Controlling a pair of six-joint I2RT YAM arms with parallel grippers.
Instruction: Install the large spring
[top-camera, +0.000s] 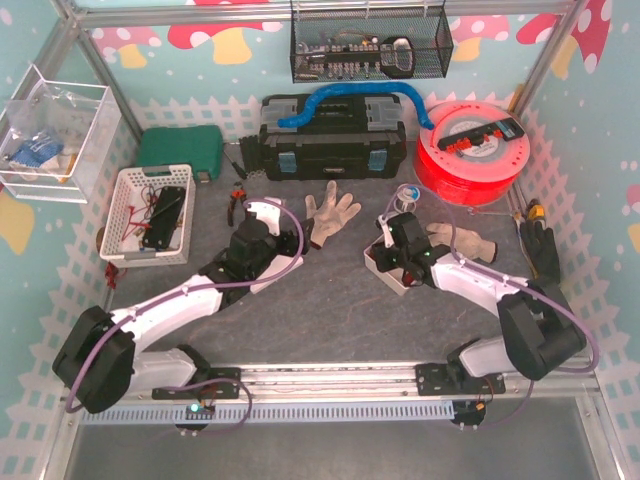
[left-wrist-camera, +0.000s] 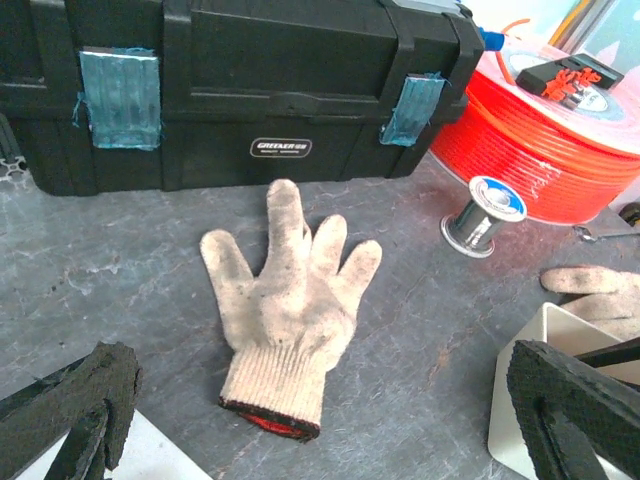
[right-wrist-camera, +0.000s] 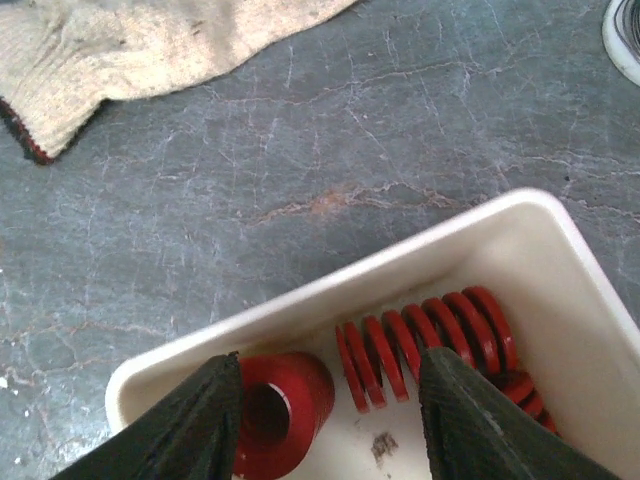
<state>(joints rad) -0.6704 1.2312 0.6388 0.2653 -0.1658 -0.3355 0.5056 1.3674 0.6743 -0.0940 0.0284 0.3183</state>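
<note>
1. 2 red springs at least lay in the white tray (right-wrist-camera: 330, 290). The long red spring (right-wrist-camera: 425, 345) lay on its side toward the right wall and the short red spring (right-wrist-camera: 285, 400) sat end-on at the left. More red coils showed under the long one, count unclear. I could not tell which was the large one.
2. Over that tray hung the right gripper (right-wrist-camera: 330, 420), jaws spread and pinching nothing. 1 finger was just beside the short red spring; contact could not be told.
3. On the grey table (top-camera: 330, 300) the white tray sat right of centre, with 1 glove (left-wrist-camera: 285, 300) to its left and a second glove (top-camera: 462, 240) to its right.
4. Well above the table, the left gripper (left-wrist-camera: 322, 395) had jaws spread wide and empty, facing the first glove and the black toolbox (left-wrist-camera: 250, 90), whose lid was shut.
5. At the left, the white basket (top-camera: 112, 225) held black parts and cables.
6. On the left wall, the clear box (top-camera: 75, 110) held blue items. The wire basket (top-camera: 300, 55) up top held small hardware, too small to name.
7. Also there: green case (top-camera: 180, 150), closed; red reel (top-camera: 470, 150); solder spool (left-wrist-camera: 485, 215), upright beside the reel.
</note>
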